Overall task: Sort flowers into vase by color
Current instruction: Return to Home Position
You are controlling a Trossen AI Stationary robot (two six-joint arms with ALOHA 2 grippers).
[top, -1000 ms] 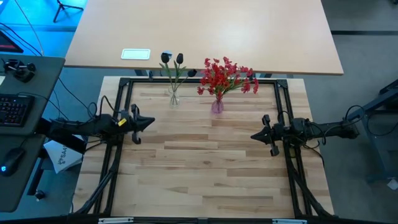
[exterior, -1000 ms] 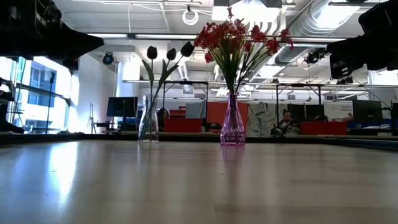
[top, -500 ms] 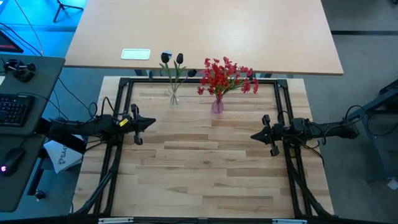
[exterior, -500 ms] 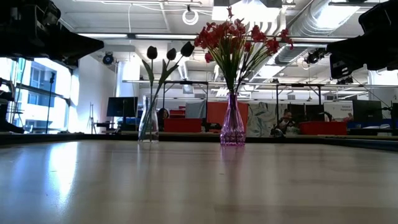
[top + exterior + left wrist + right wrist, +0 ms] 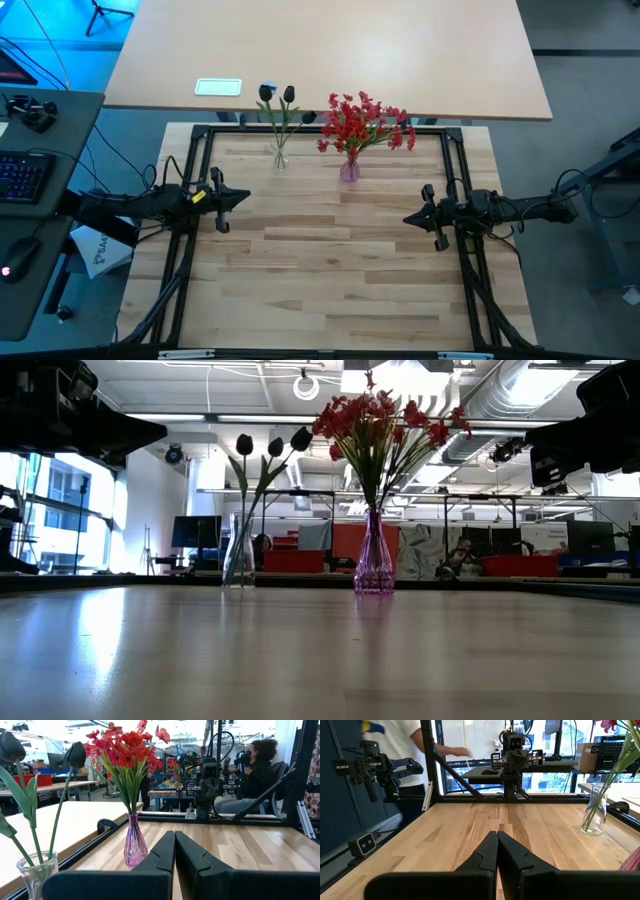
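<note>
Left gripper (image 5: 240,197), pinched shut on nothing, hangs over the left side of the table (image 5: 330,290) in the high view. The right gripper (image 5: 408,217), likewise closed and empty, faces it from the right side, and both are well apart from the flowers. At the table's far edge the black tulips (image 5: 277,94) stand in the clear vase (image 5: 280,158). The red flowers (image 5: 365,122) fill the pink vase (image 5: 349,170) near it, so the sorting looks finished. The low view shows both vases upright, three tulip stems leaning apart and the red spray spreading wide above a narrow neck. In the left wrist view that arm's fingers (image 5: 162,855) meet with no gap, and a seated person (image 5: 255,772) shows beyond the table. In the right wrist view its fingers (image 5: 512,855) press together, and a person in a white top (image 5: 402,740) shows behind the frame. The likeliest upset from here is a tipped vase. Both look top-heavy on small bases, so an arm swinging wide toward the far edge, or a jolt to the table, could topple one and spill its stems.
</note>
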